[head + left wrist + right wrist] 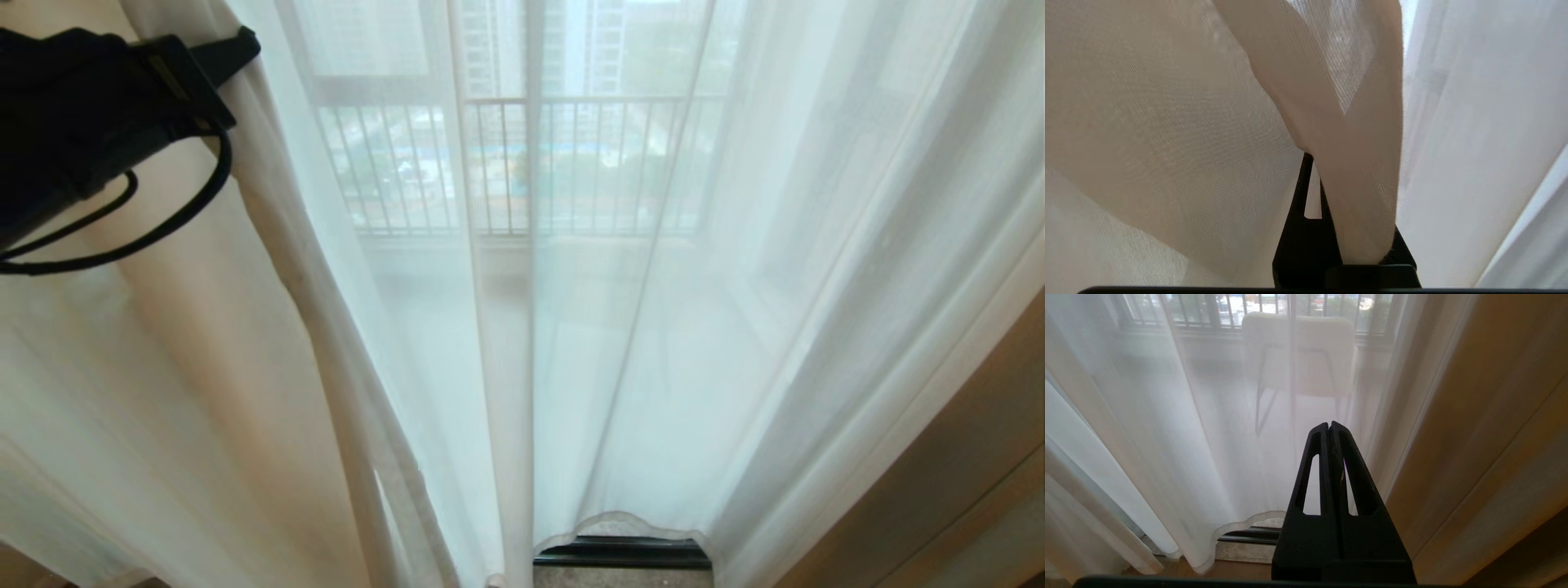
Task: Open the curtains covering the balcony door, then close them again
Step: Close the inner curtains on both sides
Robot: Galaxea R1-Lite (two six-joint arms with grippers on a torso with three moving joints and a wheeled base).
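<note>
Curtains (571,327) hang lengthwise; my left gripper (1327,183), upper left, pinches a hem fold (1363,183) in its fingers, nearer than my empty, closed right gripper (1329,428).

Bright daylight through sheer curtains (620,327), washed-out glare, soft haze, dark backlit arm, bowed edges

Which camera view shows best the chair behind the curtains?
The right wrist view: the chair appears through the sheer curtains, its pale back and thin dark legs visible. The head view shows only the curtains and the balcony railing. The left wrist view is filled by fabric.
</note>
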